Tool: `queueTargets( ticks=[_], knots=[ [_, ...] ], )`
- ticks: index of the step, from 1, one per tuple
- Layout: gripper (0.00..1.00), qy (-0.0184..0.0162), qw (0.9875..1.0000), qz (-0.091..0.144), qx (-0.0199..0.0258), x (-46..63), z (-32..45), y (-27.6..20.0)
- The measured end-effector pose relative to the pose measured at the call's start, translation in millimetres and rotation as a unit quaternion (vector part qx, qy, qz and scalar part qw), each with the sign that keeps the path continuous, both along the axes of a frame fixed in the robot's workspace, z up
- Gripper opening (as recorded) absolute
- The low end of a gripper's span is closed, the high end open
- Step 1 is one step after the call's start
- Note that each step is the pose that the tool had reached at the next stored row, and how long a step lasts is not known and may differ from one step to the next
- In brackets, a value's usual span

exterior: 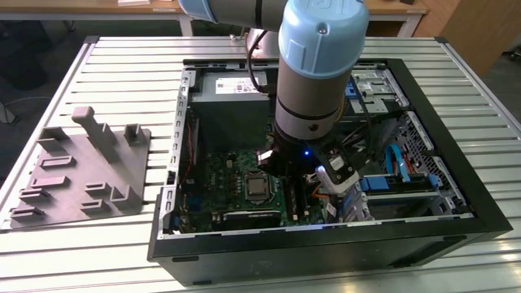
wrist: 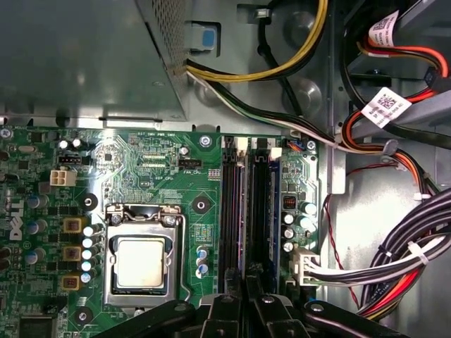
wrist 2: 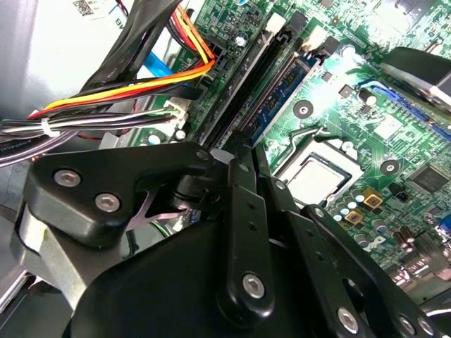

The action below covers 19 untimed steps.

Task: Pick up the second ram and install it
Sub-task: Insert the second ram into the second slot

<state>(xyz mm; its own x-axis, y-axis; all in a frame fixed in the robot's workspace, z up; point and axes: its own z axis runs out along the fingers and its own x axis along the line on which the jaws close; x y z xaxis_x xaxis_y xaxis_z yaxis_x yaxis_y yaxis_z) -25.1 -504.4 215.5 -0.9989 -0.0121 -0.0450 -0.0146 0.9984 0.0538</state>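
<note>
The hand (wrist: 246, 301) hangs low inside the open computer case (exterior: 456, 201), with its two black fingers (wrist 2: 239, 211) drawn close together. They are clamped on the second ram (wrist: 247, 274). It is seen edge-on in the first wrist view, as a thin dark strip between the fingertips. The stick stands just above the long black memory slots (wrist: 229, 211) of the green motherboard (wrist: 141, 176), in line with them; whether it already touches a slot cannot be told. In the second wrist view the hand (wrist 2: 246, 158) points at the near end of the same slots. One slot over, another memory stick (wrist 2: 282, 91) with a bluish face is seated in its socket.

Beside the slots sits the processor (wrist: 141, 262) in its metal socket frame, and a row of small capacitors (wrist: 88, 250) stands on its other side. A bundle of yellow, orange and red wires (wrist 2: 141, 88) runs past the far end of the slots, with black cables (wrist: 394, 253) tied alongside. The grey power supply box (wrist: 77, 56) sits beyond the board's edge.

In the exterior view the arm (exterior: 318, 73), with its light blue joint cap, reaches straight down into the case. The case lies on its side on the slatted metal tabletop (exterior: 122, 67). The grey moulded fixture tray (exterior: 82, 177) lies on the tabletop towards the exterior view's left, well apart from the case.
</note>
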Motion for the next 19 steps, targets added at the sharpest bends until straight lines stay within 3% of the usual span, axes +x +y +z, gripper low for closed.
queueTargets(
  ticks=[19],
  knots=[
    [0.14, -0.0001, 1.0, 0.001, -0.0004, 0.0, -5.7, 1.2]
  ],
)
